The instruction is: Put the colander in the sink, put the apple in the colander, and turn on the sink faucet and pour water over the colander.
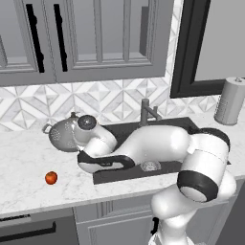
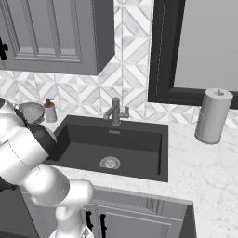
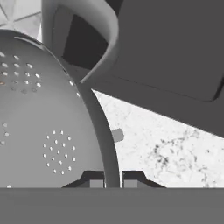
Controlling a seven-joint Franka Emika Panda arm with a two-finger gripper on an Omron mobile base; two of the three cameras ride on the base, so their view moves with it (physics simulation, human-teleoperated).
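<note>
the colander (image 1: 64, 135) sat on the worktop (image 1: 28, 162) just left of the sink (image 2: 116, 144), not yet in it; the gripper (image 3: 112, 178) was clenched on its rim. the apple (image 1: 51, 178) lay apart nearer the front edge, and the sink faucet (image 2: 115, 111) ran no water, so every step seemed left.
</note>
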